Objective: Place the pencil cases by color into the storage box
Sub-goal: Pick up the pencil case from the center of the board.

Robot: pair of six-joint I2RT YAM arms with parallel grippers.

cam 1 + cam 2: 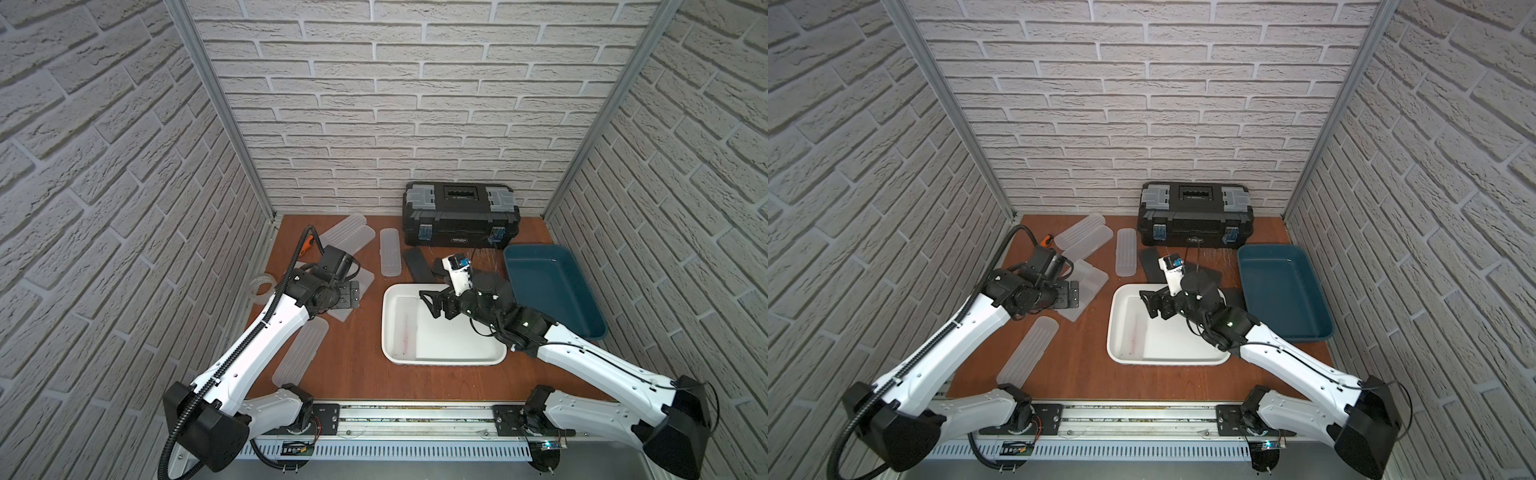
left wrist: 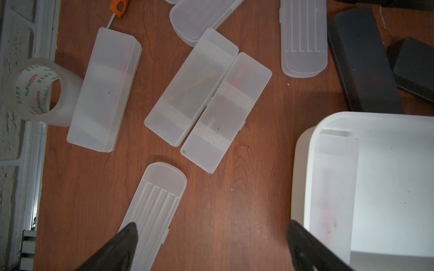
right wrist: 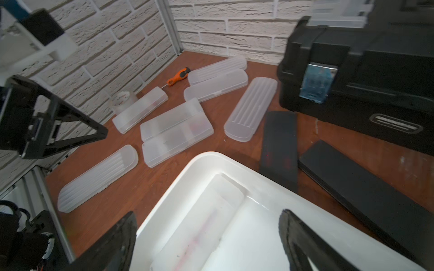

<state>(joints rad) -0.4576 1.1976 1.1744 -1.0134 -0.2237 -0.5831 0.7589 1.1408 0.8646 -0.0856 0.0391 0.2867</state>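
Note:
Several frosted white pencil cases lie at the table's left: a ribbed one (image 1: pixel 301 353) (image 2: pixel 157 206) near the front, two smooth ones side by side (image 2: pixel 206 101), another (image 2: pixel 103 91) against the tape roll, and more further back (image 1: pixel 390 251). Two black cases (image 1: pixel 417 264) (image 3: pixel 279 145) (image 3: pixel 366 187) lie behind the white bin (image 1: pixel 444 360). One frosted case (image 1: pixel 407 332) (image 3: pixel 206 230) lies inside that bin. My left gripper (image 2: pixel 211 225) (image 1: pixel 347 297) hangs open over bare table between the ribbed case and the white bin. My right gripper (image 3: pixel 207 213) (image 1: pixel 430 303) is open above the white bin, holding nothing.
A dark teal bin (image 1: pixel 552 291) stands at the right with nothing in it. A shut black toolbox (image 1: pixel 459 216) sits against the back wall. An orange-handled screwdriver (image 1: pixel 307 244) and a clear tape roll (image 1: pixel 262 289) lie by the left wall.

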